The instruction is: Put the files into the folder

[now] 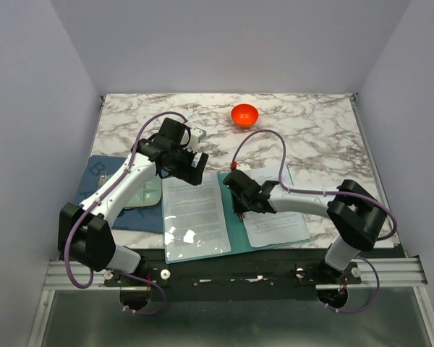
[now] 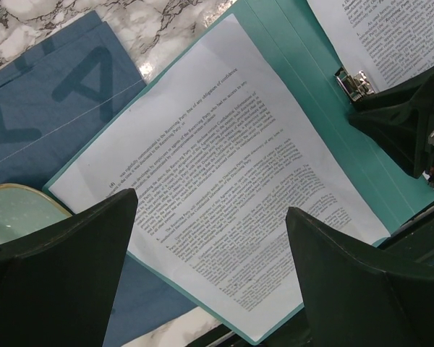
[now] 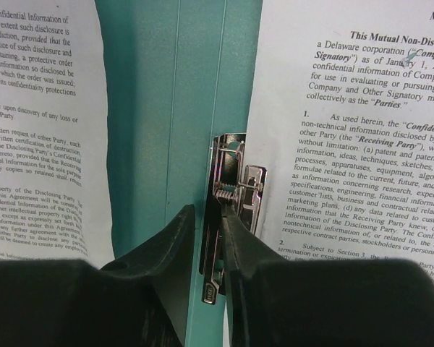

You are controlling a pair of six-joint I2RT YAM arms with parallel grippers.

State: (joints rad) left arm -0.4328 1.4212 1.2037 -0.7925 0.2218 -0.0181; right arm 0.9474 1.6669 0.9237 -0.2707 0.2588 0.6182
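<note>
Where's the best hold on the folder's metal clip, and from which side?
The metal clip's raised lever, pinched across its thin sides from above: it stands proud of the flat folder, while its base lies flush at the edge of the files.

A thin, flat teal-green folder (image 1: 236,235) lies open near the front edge of the marble table (image 1: 311,130), its spine running from near to far. White paper files (image 1: 194,206), printed with dense black text, rest flat on both halves. The stack on the left half shows a glossy glare at its near end, and a second stack (image 1: 275,220) lies on the right half. A small metal clip (image 3: 231,184) sits just right of the spine, at the right stack's inner edge.
</note>
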